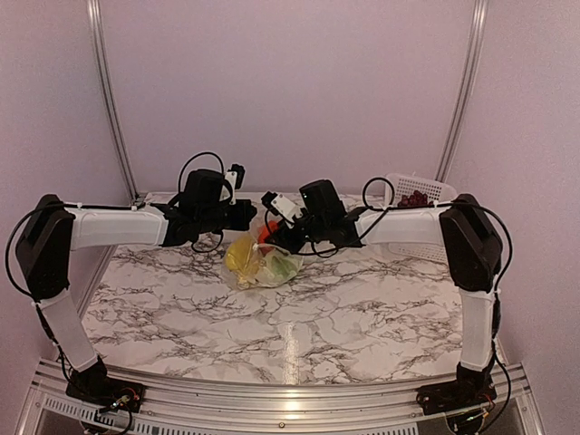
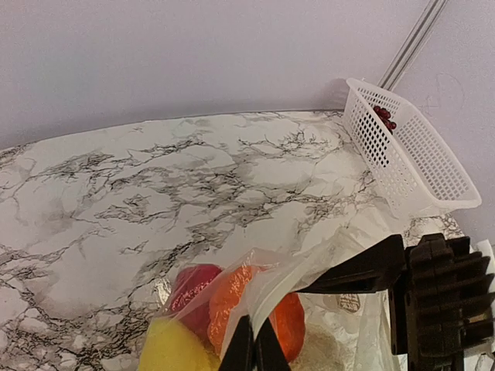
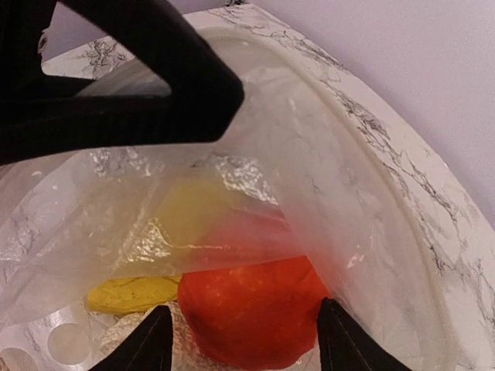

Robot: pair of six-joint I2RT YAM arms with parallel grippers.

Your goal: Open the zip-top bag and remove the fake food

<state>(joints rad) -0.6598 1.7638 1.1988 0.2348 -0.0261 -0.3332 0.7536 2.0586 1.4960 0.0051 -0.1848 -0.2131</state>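
Bag (image 1: 261, 265) rests mid-table (image 1: 181, 317) between the two arms, with its mouth already open and held up at the far side. The top film is pinched at its edge by the left fingers (image 2: 241, 352), which are pressed together. Right fingers (image 3: 151, 344) are spread and pushed into the mouth, one on each side of the red piece (image 3: 247, 317). They are not closed on it, and contact cannot be told. Yellow piece (image 3: 131, 294) sits just beside the red one, partly under loose film. Greenish piece (image 1: 286, 267) is seen through the plastic.

Step in hand is judged to be: grip the red piece and draw it out. To do it well:
- Film should be held up and taut by the left fingers so the mouth is not collapsed.
- Right fingers should be closed on the piece only, with no film caught between.
- The piece looks round and smooth, so it should be gripped across its widest part and drawn out slowly along the opening.

At far right, the basket (image 1: 421, 192) holds grapes (image 1: 415, 199), well apart from the bag. It is the likely drop spot.
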